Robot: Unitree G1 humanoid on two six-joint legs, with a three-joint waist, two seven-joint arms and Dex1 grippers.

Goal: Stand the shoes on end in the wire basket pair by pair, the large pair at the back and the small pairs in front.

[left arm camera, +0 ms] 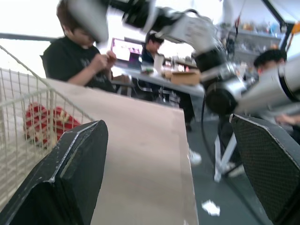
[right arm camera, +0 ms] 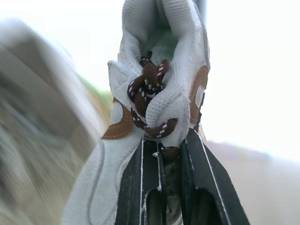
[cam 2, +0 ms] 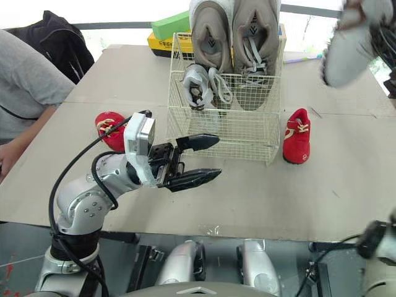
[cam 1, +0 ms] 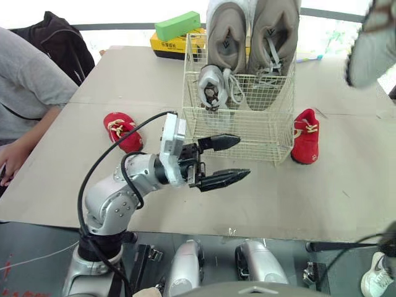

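Standing toe-down at the back of the wire basket [cam 1: 241,127]: the large tan pair [cam 1: 275,31], side by side, heels well above the rim. In front of them, on the basket's left side, one small grey shoe [cam 1: 212,83] on end, with dark brown laces. Its likely mate, a second grey shoe [right arm camera: 159,70] with brown laces, is off the table, up in the air to the right of the basket and above it. The right gripper [right arm camera: 169,140] has it: fingers closed tight on the tongue and lace knot, shoe hanging between them. Two small red shoes lie on the table [cam 1: 185,198] outside the basket. The left red shoe [cam 1: 122,130] lies near the basket's left side. The right red shoe [cam 1: 305,136] sits just beside the front right corner; can't tell if it touches the wire. The left gripper [cam 1: 242,157] is spread wide and empty, hovering over the table just in front of the basket's front wall, fingertips pointing right. Behind the basket: a green box [cam 1: 177,25] on top of a yellow box [cam 1: 167,44]. Far left: a black backpack [cam 1: 59,40] and a person's grey sleeve [cam 1: 28,80] at the table edge.
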